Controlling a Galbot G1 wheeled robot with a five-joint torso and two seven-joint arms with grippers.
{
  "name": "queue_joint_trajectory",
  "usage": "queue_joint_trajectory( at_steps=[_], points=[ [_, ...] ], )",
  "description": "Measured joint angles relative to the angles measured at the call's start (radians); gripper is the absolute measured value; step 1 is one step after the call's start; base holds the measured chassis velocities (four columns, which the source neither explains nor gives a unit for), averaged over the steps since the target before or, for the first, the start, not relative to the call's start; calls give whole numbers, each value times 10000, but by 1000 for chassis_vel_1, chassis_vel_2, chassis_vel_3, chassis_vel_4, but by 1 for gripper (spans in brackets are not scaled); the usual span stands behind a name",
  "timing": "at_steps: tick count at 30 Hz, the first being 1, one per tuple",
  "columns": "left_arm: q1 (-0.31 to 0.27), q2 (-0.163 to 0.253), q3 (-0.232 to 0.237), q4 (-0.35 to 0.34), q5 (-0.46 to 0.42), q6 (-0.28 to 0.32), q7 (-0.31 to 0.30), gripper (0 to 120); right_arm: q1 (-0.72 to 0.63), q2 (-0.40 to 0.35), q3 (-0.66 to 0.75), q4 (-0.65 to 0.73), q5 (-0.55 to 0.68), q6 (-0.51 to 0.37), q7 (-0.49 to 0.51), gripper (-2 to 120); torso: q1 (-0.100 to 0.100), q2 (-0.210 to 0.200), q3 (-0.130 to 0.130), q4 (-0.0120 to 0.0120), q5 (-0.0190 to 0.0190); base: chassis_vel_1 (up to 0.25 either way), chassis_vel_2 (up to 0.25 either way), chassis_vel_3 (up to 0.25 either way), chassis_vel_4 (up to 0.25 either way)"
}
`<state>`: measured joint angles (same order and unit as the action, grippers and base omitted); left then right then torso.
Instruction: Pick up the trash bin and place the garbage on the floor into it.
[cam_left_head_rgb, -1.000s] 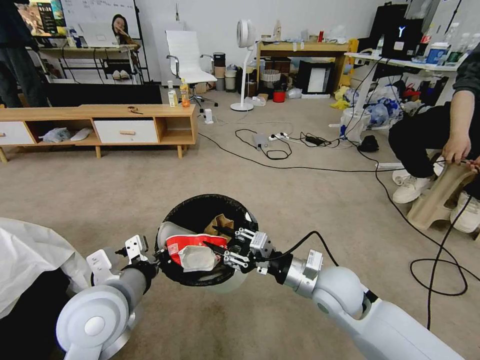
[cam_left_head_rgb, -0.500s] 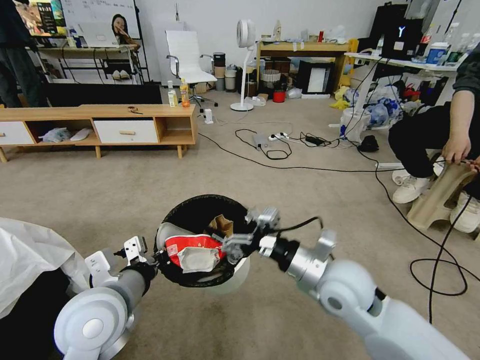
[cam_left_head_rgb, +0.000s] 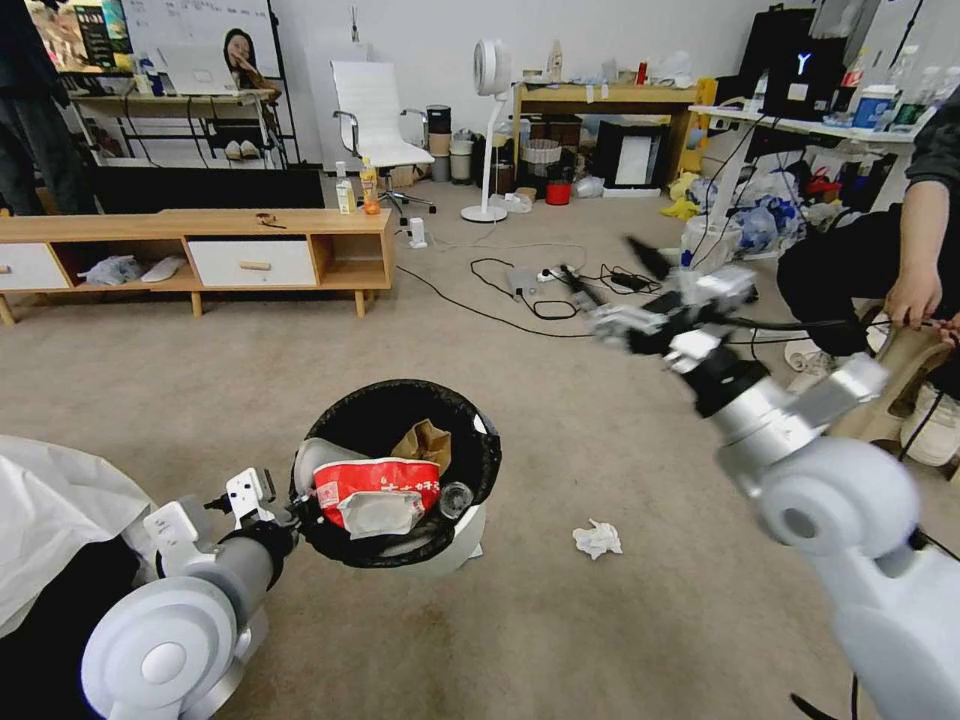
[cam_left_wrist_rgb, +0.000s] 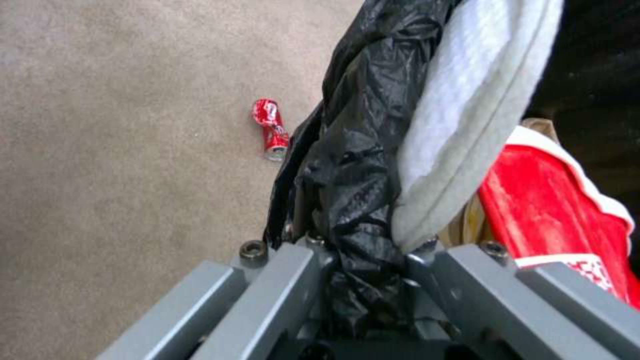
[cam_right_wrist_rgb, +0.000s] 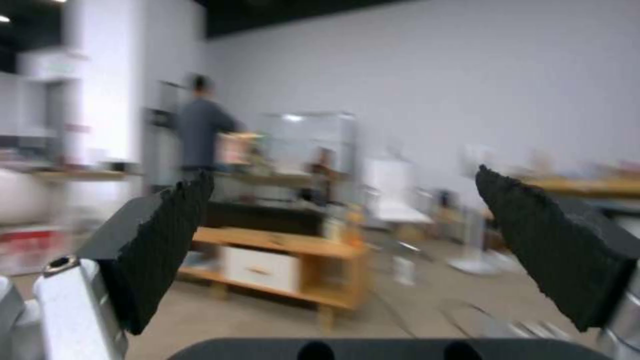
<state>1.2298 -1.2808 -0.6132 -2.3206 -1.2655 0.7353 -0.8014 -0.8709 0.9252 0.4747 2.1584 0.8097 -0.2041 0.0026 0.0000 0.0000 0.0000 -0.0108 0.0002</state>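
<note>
The left gripper (cam_left_wrist_rgb: 360, 260) is clamped on the rim of the trash bin (cam_left_head_rgb: 452, 545), held up over the floor (cam_left_head_rgb: 250, 390), and the right gripper (cam_left_head_rgb: 620, 290) hangs high with fingers apart, so the full bin could tip and spill its garbage (cam_left_head_rgb: 375, 490).

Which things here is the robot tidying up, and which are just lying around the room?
For the job:
trash bin, held at its rim by the left gripper
noodle cup and brown paper scrap inside it
crumpled tissue and red can on the floor
right gripper, open, empty

Just lying about:
cables
fan
wooden cabinet
</note>
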Motion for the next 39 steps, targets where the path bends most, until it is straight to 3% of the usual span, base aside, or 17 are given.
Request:
queue_joint_trajectory(
  at_steps=[4, 6, 9, 11, 21, 39],
  points=[
    [0, -34, -18, -1, 2, 0, 5, 4, -421, 4, 201, 14, -102, -401, 899, 100, 0, 0, 0, 0, 0, 0, 0, 0, 0],
    [-12, -41, -22, -1, 5, 0, 22, 4, -1142, 51, 239, 52, -358, -1222, 2210, 100, 0, 0, 0, -1, -1, 0, 0, 0, 0],
    [-23, -39, -26, -1, 5, 0, 27, 4, -1508, 95, 154, -11, -651, -1495, 2706, 100, 0, 0, -1, -1, -3, 0, 0, 0, 0],
    [-36, -27, -32, 12, 5, 0, 46, 4, -2522, 231, -371, -593, -1268, -1752, 3750, 100, 0, 0, 0, -1, 2, 0, 0, 0, 0],
    [-84, 67, -40, 68, 6, 0, 69, 4, -3671, 847, -1039, -2751, -2471, -1390, 3785, 100, 0, 0, 0, 0, -2, 0, 0, 0, 0],
    [-13, 113, -71, 7, 4, 0, 137, 4, -3865, 1739, -971, -2960, -3620, -32, 3253, 100, -1, 0, 0, -1, -3, 0, 0, 0, 0]
  ],
)
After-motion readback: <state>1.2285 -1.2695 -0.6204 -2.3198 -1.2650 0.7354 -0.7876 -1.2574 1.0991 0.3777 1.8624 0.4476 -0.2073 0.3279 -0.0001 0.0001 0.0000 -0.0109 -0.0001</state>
